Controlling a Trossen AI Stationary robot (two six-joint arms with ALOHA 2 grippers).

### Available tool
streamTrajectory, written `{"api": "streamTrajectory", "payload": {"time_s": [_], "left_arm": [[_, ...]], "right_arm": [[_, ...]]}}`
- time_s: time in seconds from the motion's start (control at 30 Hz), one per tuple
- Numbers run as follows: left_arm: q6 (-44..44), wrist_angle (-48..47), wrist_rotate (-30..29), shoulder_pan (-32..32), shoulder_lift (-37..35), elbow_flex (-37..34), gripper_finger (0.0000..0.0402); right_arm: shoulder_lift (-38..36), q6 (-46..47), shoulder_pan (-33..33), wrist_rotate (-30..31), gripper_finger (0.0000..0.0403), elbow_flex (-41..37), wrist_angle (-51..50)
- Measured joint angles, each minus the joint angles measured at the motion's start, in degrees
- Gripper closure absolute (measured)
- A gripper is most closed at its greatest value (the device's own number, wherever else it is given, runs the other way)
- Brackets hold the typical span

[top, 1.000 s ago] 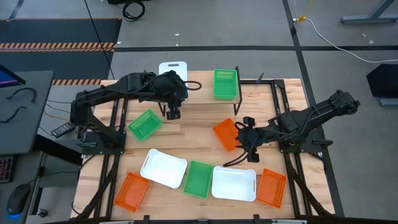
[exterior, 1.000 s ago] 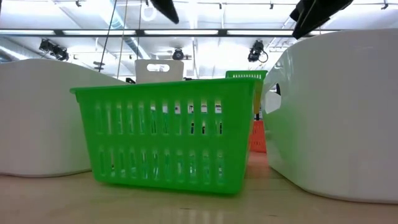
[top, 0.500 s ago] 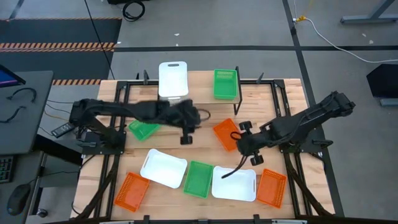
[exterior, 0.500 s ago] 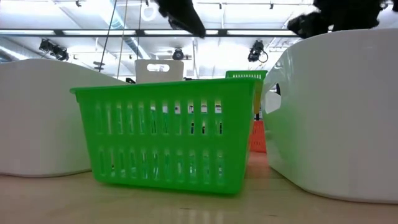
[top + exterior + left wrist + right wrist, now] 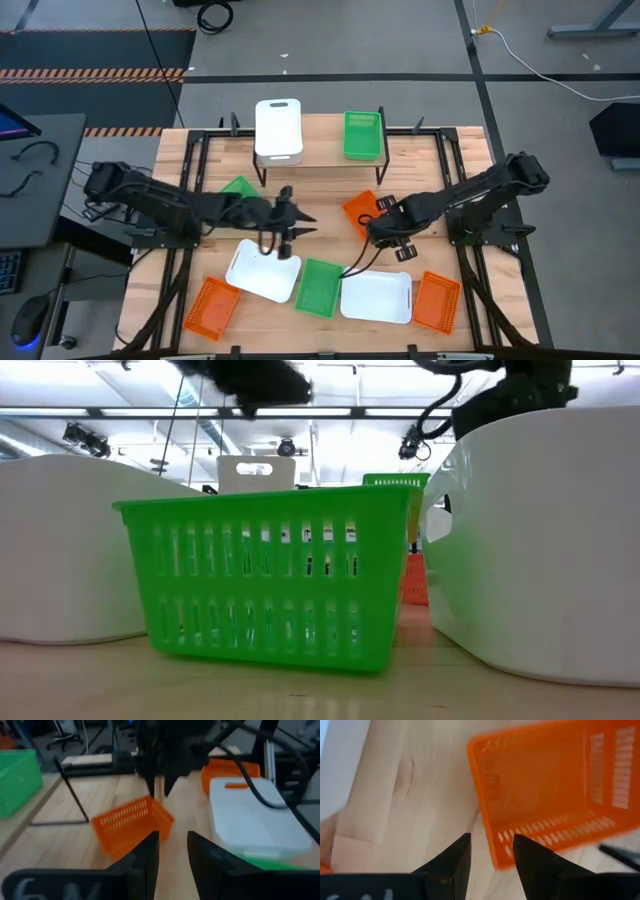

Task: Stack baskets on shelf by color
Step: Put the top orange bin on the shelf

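Overhead, table-level and two wrist views, all sharing the orange basket (image 5: 362, 214).

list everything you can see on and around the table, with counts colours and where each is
white baskets: 3, white; one on the shelf's left end, two in the near row
green baskets: 3, green; one on the shelf's right end, one left of centre behind the left arm, one in the middle of the near row
orange baskets: 3, orange; one mid-table by the right gripper, two at the near corners
shelf: 1, light wood top with black legs; far edge, centre
table: 1, light wood
left gripper: 1, dark, open, empty; above the left white basket
right gripper: 1, dark, open, empty; beside the mid-table orange basket
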Motion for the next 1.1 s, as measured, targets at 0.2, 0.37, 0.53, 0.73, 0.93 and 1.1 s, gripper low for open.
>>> {"api": "streamTrajectory", "payload": {"time_s": [0.2,0.37,0.53,0.73,0.93,1.1], "left_arm": [[-1.14,5.68,-7.81,-4.1,-2.74,-5.15,0.0294],[-1.11,5.86,-11.59,-7.27,-2.52,-5.29,0.0294],[-1.12,5.67,-14.42,-9.15,-2.37,-5.31,0.0294],[-1.49,5.63,-15.3,-10.18,-2.37,-5.31,0.0294],[-1.75,5.67,-17.43,-10.49,-2.37,-5.31,0.0294],[-2.83,5.22,-17.46,-10.63,-2.37,-5.31,0.0294]], "right_arm": [[1.7,-1.87,-1.38,-5.06,0.0251,-0.19,4.26],[6.36,-4.78,-1.37,-4.28,0.0252,-0.22,4.45],[10.13,-4.8,-1.44,-2.1,0.0256,-0.22,5.96],[11.6,-3.6,-1.11,-2.41,0.0269,-0.22,7.23],[10.52,-4.02,-0.93,-2.5,0.0365,0.56,8.23],[10.52,-5.64,-0.93,-2.14,0.0386,3.68,7.6]]}}
